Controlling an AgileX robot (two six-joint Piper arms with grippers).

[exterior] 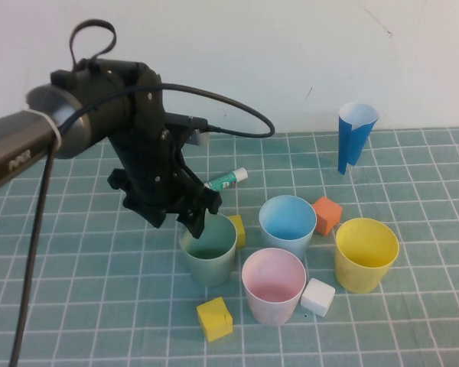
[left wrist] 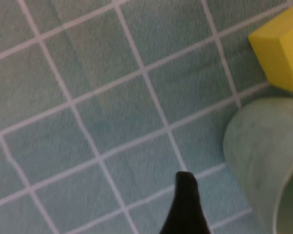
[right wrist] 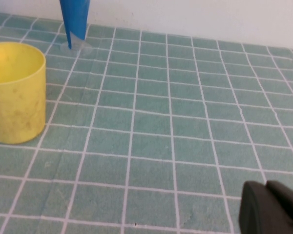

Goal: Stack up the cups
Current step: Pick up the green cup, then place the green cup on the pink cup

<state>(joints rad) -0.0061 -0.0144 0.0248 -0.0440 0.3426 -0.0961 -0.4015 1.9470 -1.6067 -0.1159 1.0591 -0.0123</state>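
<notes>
Four cups stand on the green grid mat: pale green, light blue, pink and yellow. None is inside another. My left gripper hangs at the far-left rim of the pale green cup and is open. In the left wrist view one black finger stands just outside the cup's wall, apart from it; the other finger is out of view. My right gripper is shut and empty, high over the mat to the right of the yellow cup, and is out of the high view.
A tall blue cone stands at the back right. An orange cube, a white cube and two yellow cubes lie among the cups. A marker lies behind the left gripper.
</notes>
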